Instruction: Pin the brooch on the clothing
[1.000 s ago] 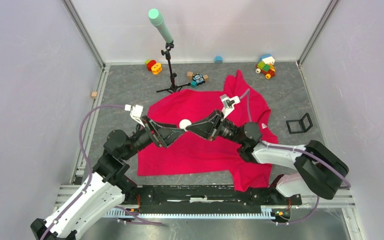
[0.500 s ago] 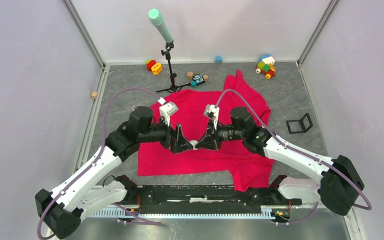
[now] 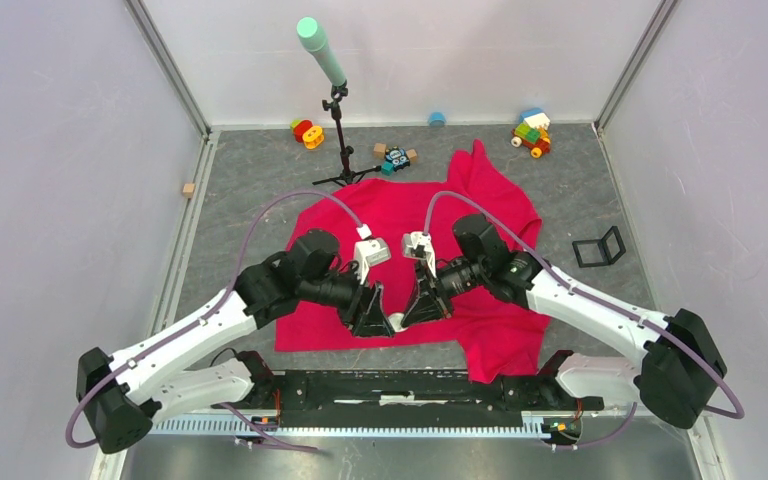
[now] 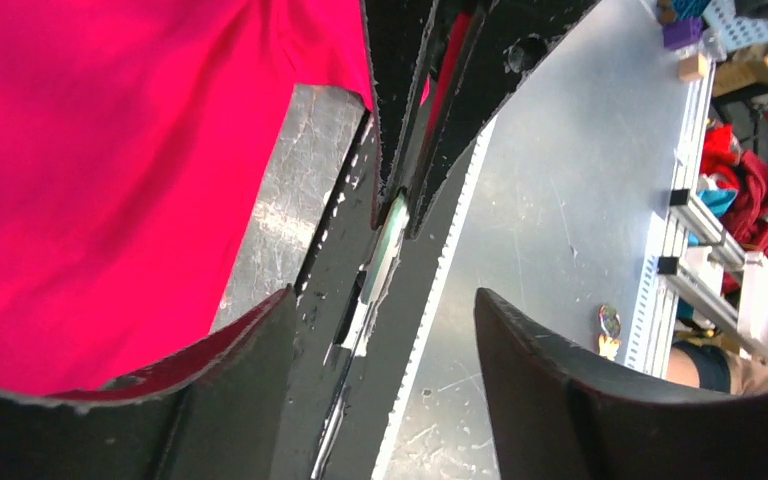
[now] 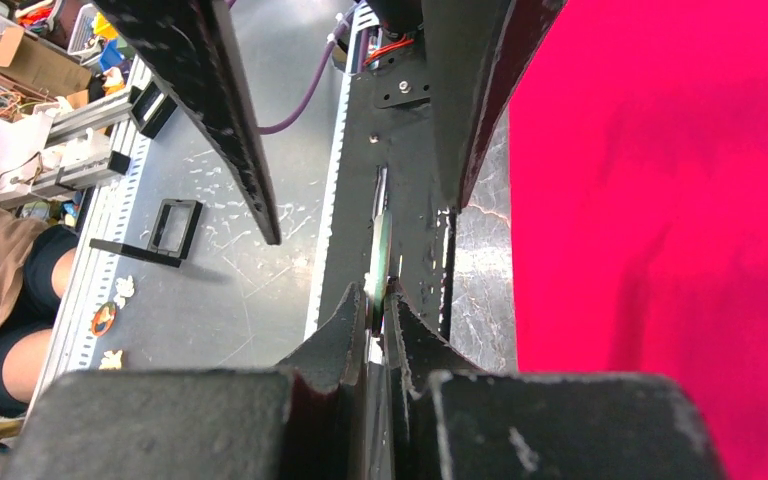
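Note:
The red-pink shirt (image 3: 360,205) lies spread on the grey floor; it also shows in the left wrist view (image 4: 110,150) and the right wrist view (image 5: 660,200). The brooch (image 3: 396,322) is a small pale disc held just over the shirt's near hem. My right gripper (image 5: 378,300) is shut on the brooch (image 5: 381,255), which shows edge-on between its fingertips. My left gripper (image 4: 382,300) is open, its jaws wide apart, and faces the right gripper tip to tip. The brooch (image 4: 390,235) shows edge-on beyond them. In the top view the left gripper (image 3: 375,320) and right gripper (image 3: 408,315) meet.
The black and metal base rail (image 3: 410,385) runs just below the grippers. A tripod stand with a green-tipped pole (image 3: 338,140) stands behind the shirt. Toy blocks (image 3: 532,132) and small toys (image 3: 396,157) lie at the back, a black frame (image 3: 598,247) at the right, a wooden cube (image 3: 189,188) at the left.
Both grippers have moved together from over the shirt's middle toward the near hem, carrying the brooch between them. Both arms have swung in and their wrists have turned.

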{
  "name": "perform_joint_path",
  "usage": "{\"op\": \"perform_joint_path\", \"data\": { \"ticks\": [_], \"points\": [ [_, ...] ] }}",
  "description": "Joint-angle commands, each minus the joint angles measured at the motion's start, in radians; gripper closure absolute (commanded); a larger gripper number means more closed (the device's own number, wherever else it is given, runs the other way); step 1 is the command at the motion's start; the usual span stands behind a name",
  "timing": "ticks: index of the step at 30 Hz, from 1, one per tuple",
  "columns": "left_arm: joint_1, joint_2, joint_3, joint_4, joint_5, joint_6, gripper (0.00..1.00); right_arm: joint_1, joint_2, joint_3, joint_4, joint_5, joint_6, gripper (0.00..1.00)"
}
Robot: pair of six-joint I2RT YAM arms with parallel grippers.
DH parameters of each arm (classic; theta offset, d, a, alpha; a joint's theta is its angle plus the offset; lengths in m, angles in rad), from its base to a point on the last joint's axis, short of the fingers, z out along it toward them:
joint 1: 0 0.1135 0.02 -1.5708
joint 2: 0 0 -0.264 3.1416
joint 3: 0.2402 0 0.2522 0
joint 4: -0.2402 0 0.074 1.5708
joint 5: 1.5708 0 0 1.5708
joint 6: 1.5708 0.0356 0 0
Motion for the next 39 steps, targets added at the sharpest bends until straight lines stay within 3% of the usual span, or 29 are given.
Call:
{"op": "perform_joint_path", "data": {
  "ticks": [1,5,19,26,29,33,36,39],
  "points": [
    [-0.027,0.007,-0.008,0.050,0.008,0.011,0.33,0.006,0.009,0.044,-0.006,-0.070,-0.038,1.00],
    [-0.038,-0.004,-0.044,0.152,0.041,-0.053,0.44,0.011,0.007,0.042,-0.010,-0.074,-0.044,1.00],
    [-0.071,0.033,-0.044,0.177,0.055,-0.072,0.67,0.018,0.001,0.048,-0.013,-0.086,-0.052,1.00],
    [-0.084,0.016,-0.049,0.155,0.049,-0.060,0.98,0.017,-0.027,0.061,-0.011,-0.065,-0.052,0.99],
    [-0.086,-0.018,-0.062,0.151,-0.005,-0.072,0.98,0.014,-0.049,0.061,-0.014,-0.022,-0.051,0.77],
    [-0.085,-0.136,-0.084,0.153,-0.180,-0.109,0.98,-0.011,-0.149,0.042,-0.042,0.076,-0.052,0.45],
    [-0.085,-0.253,-0.160,0.269,-0.264,-0.219,0.98,-0.027,-0.237,-0.012,0.034,0.151,0.028,0.32],
    [-0.085,-0.346,-0.269,0.472,-0.280,-0.365,0.98,-0.028,-0.326,-0.146,0.324,0.201,0.266,0.26]
  ]
}}
